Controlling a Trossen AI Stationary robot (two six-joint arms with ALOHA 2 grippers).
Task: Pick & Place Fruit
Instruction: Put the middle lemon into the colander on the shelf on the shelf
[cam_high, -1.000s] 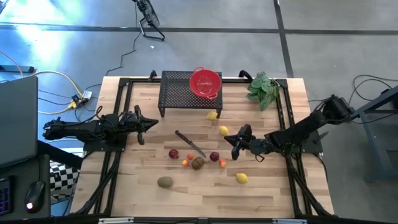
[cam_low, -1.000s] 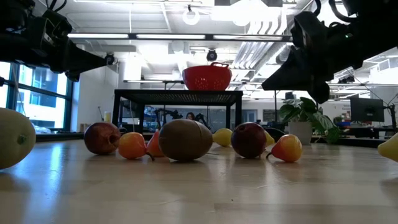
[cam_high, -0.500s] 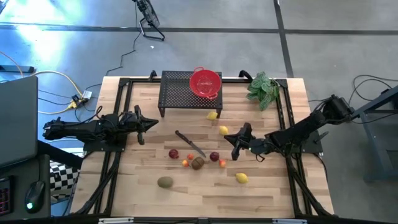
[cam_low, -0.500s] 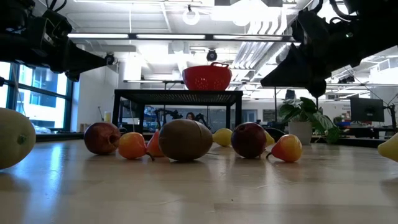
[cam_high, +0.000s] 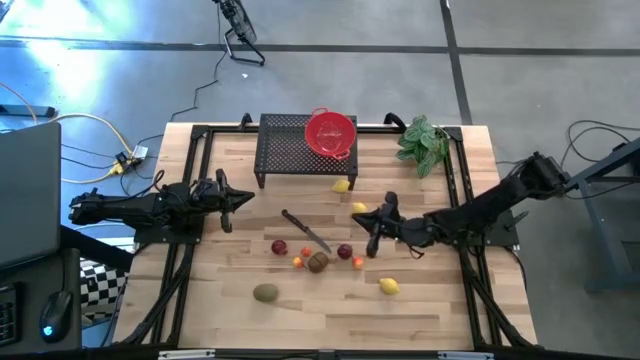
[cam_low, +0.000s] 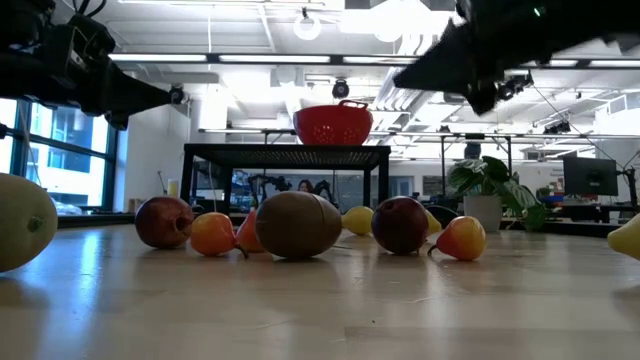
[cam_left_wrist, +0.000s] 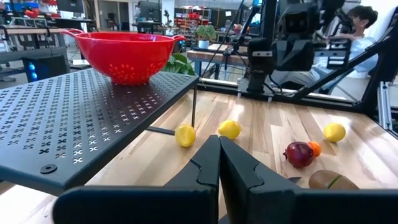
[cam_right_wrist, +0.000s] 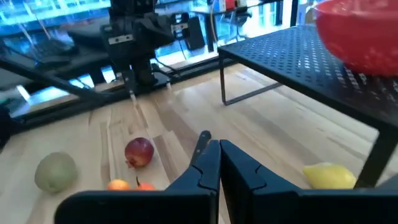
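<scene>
Right end effector (cam_high: 368, 224) hovers clenched above the fruit (cam_high: 318, 262); left end effector (cam_high: 240, 199) clenched.

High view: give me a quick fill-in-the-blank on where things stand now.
1. The red colander sits on top of the black ____ rack.
2. The knife lies on the ____.
3. The right gripper has its jaws ____.
4. The leafy bunch is at the table's far ____ corner.

Missing: perforated; table; shut; right

two dark jointed arms, each ending in a black two-fingered pincer.
</scene>
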